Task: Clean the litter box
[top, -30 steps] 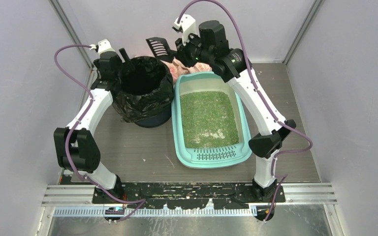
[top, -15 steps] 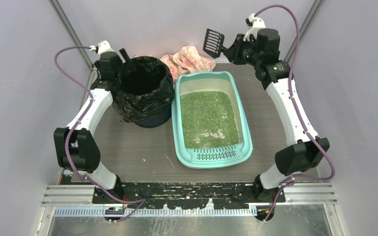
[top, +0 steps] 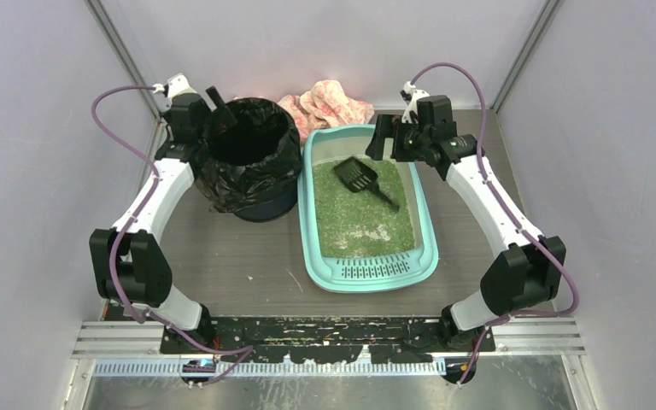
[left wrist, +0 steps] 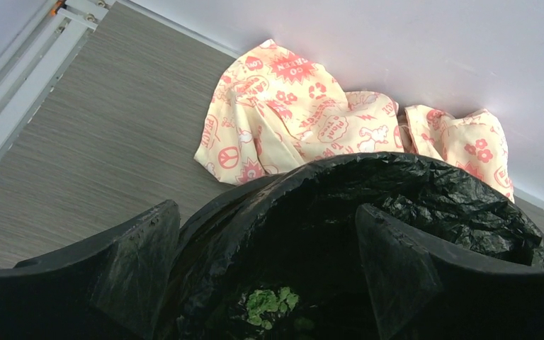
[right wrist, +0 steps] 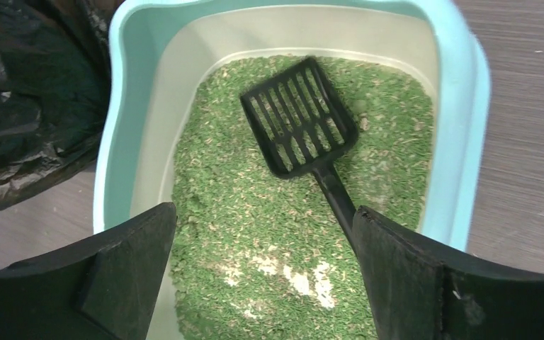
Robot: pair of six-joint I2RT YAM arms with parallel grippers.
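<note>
a: where is the litter box (top: pixel 367 273)?

b: mid-table, its long side just right of the bin (top: pixel 286 162), slotted lip at the near end. green litter covers most of the floor, with a pale bare patch toward the near half.

a: and the scoop (right wrist: pixel 301 117)?

b: it lies flat on the litter in the far half, head far-left, handle running near-right. nothing holds it.

a: the jaws?

b: the right gripper (top: pixel 390 141) hangs over the far right corner of the box, jaws wide and empty. the left gripper (left wrist: pixel 265 276) is at the bin's far left edge, jaws wide too, the bagged rim running between them without being pinched, as far as i can tell.

a: how would the box handle?

b: my guess: stiff moulded plastic, smooth and a bit slippery, and weighty with that load of loose grains. tilt it and the litter slides and spills. the rolled rim is the only real hold, best at the middle of a long side or at the slotted lip, and level. for one arm i'd sooner push it than lift it.

a: and for sifting?

b: the scoop looks light and rigid. take the thin handle near its free end, clear of the litter.
</note>
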